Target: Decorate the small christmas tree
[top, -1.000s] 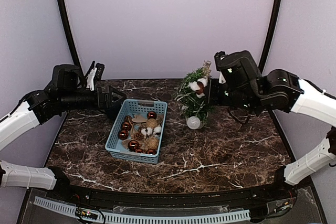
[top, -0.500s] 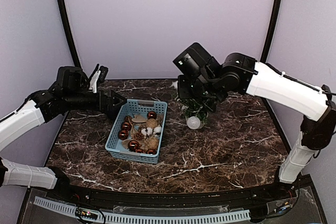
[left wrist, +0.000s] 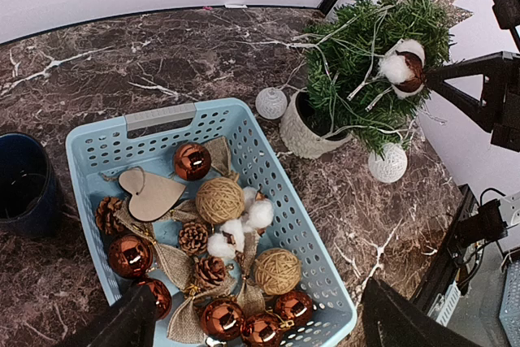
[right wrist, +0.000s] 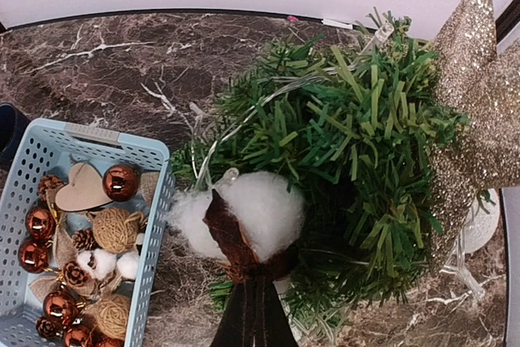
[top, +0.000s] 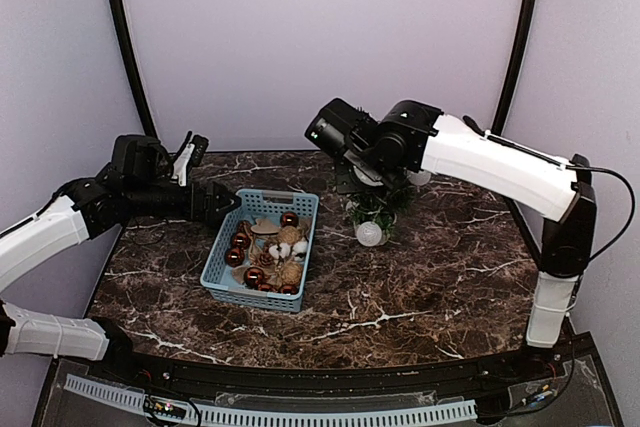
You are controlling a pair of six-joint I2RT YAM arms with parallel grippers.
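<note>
Dark green and bushy, the small christmas tree (left wrist: 370, 54) stands upright in its white pot (left wrist: 302, 134) on the brown marble table (top: 430, 277). From my overhead view it is just right of the blue basket (left wrist: 162, 115). A glittery gold star (right wrist: 479, 95) tops it.

My right gripper (right wrist: 250, 290) comes over the tree from above. Its fingers are pinched together on the brown husk of a cotton ball (right wrist: 256, 205) that sits among the branches. I can't tell from the wrist view whether the cotton is hooked onto a branch.

My left gripper (left wrist: 260, 327) hovers by the basket's far left corner, fingers spread wide with nothing between them.

The basket holds copper baubles (left wrist: 192, 160), twine balls (left wrist: 219, 199), pine cones (left wrist: 193, 237) and a wooden heart (left wrist: 150, 193). One white ball lies on the table just beside the pot, and another hangs from the tree in front of it.
</note>
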